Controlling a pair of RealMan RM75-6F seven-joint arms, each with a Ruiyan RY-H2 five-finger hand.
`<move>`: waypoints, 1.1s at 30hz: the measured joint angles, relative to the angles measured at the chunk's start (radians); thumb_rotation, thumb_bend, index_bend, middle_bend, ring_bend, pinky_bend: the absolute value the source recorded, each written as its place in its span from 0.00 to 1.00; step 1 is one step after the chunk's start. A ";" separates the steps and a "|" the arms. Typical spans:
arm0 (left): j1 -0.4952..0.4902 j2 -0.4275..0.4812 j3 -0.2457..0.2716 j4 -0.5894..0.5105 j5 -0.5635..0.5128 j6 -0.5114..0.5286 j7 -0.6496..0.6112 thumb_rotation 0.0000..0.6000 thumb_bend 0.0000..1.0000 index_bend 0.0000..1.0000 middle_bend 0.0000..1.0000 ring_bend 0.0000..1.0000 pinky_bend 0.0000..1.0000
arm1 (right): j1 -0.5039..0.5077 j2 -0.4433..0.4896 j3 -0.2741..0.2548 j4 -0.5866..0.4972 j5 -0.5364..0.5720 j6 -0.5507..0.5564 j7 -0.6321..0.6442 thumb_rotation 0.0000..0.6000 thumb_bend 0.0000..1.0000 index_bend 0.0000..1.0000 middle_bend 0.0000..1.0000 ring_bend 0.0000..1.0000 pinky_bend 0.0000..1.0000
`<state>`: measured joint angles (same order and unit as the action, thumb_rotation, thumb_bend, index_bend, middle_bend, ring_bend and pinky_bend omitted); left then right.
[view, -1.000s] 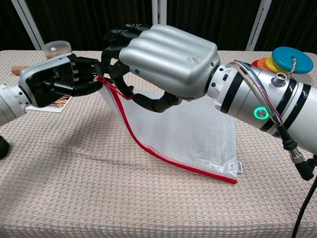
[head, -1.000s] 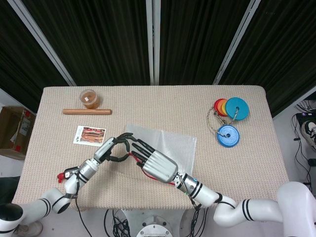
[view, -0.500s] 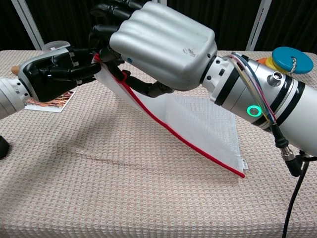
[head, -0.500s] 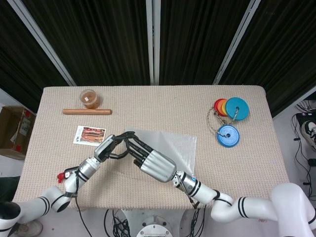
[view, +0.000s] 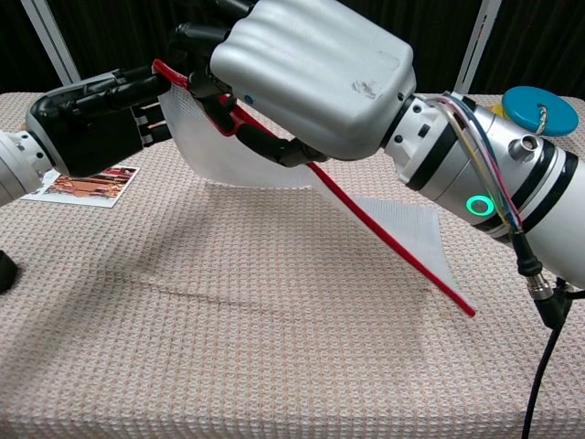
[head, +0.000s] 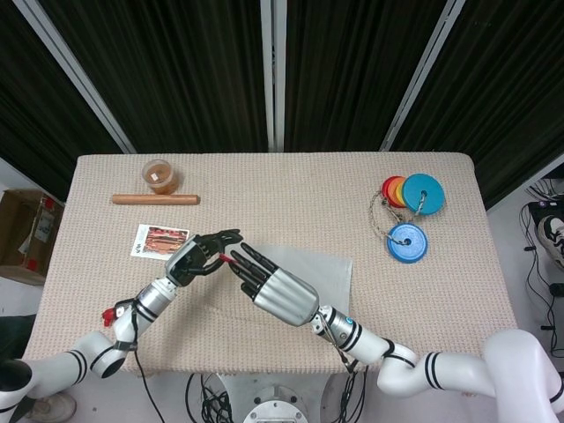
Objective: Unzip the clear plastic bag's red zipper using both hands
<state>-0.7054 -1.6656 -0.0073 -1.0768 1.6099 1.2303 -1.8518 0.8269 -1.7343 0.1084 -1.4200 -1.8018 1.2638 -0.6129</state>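
The clear plastic bag (view: 216, 151) hangs above the table, its left end raised and its right end sloping down. Along its near edge the red zipper (view: 393, 242) runs from the upper left to the lower right. My left hand (view: 89, 123) grips the bag's left corner at the zipper's end. Right beside it, my right hand (view: 306, 69) curls its fingers (view: 260, 142) around the zipper. From above, the left hand (head: 197, 253) and right hand (head: 280, 293) meet at the bag's (head: 322, 269) left corner. The zipper pull is hidden by the fingers.
A picture card (head: 159, 241) lies just left of the hands. A wooden stick (head: 155, 199) and a small cup (head: 159, 174) sit at the back left. Coloured discs on cords (head: 410, 194) and a blue disc (head: 407, 242) lie at the right.
Both hands have risen with the bag's left end. The bag, which lay mostly flat on the cloth, now hangs off it with the zipper sloping steeply down to the right.
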 measured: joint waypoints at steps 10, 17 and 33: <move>0.002 -0.005 -0.007 0.016 -0.009 -0.009 -0.035 1.00 0.46 0.74 0.29 0.10 0.14 | -0.027 0.021 -0.008 -0.008 -0.010 0.020 0.012 1.00 0.49 0.84 0.18 0.00 0.00; 0.003 -0.009 -0.016 0.036 -0.027 -0.028 -0.037 1.00 0.46 0.74 0.29 0.10 0.14 | -0.058 0.052 -0.030 -0.040 -0.029 0.046 0.021 1.00 0.49 0.84 0.18 0.00 0.00; 0.019 -0.024 -0.068 0.093 -0.118 -0.111 0.000 1.00 0.46 0.74 0.29 0.10 0.14 | -0.197 0.129 -0.144 -0.085 -0.069 0.139 0.112 1.00 0.49 0.84 0.18 0.00 0.00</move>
<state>-0.6868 -1.6899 -0.0753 -0.9837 1.4922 1.1196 -1.8523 0.6295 -1.6054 -0.0359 -1.5051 -1.8711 1.4026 -0.5007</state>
